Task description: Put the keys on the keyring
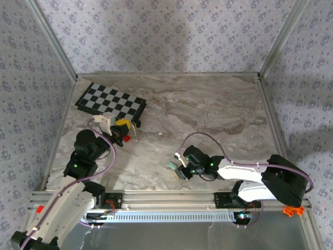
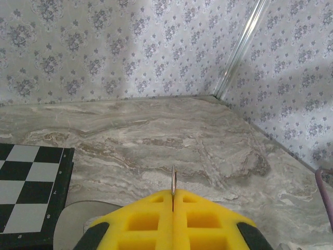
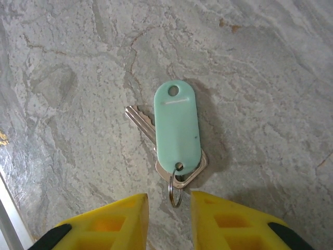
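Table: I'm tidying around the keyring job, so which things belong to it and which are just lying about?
Job: key; keyring.
Lying about: chessboard; red block; orange piece.

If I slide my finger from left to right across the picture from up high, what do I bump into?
left hand → keys with the mint-green tag → right hand → orange piece at the table's edge

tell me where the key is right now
In the right wrist view the key lies flat on the marble table, just ahead of the right end effector.
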`<action>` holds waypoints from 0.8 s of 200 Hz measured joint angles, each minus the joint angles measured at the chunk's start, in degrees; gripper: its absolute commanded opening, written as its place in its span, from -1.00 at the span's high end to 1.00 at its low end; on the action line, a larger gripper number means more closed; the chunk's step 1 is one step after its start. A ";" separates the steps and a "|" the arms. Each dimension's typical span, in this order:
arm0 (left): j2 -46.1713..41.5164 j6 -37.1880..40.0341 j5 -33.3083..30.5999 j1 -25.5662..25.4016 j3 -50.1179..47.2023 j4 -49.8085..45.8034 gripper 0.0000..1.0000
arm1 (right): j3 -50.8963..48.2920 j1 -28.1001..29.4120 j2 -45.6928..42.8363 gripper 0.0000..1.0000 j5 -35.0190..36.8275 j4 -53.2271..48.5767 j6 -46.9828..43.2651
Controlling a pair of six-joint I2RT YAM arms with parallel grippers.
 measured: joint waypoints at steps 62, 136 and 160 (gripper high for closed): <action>0.00 0.00 0.00 0.00 -0.04 -0.02 1.00 | 0.59 0.02 0.85 0.57 0.57 0.04 -0.42; -0.74 -0.02 0.00 0.00 -0.09 -0.02 1.00 | 1.31 0.11 1.57 0.74 0.57 0.02 -1.11; -0.76 -0.17 0.00 0.00 -0.17 -0.02 1.00 | 1.33 0.15 1.57 0.82 0.59 0.02 -1.40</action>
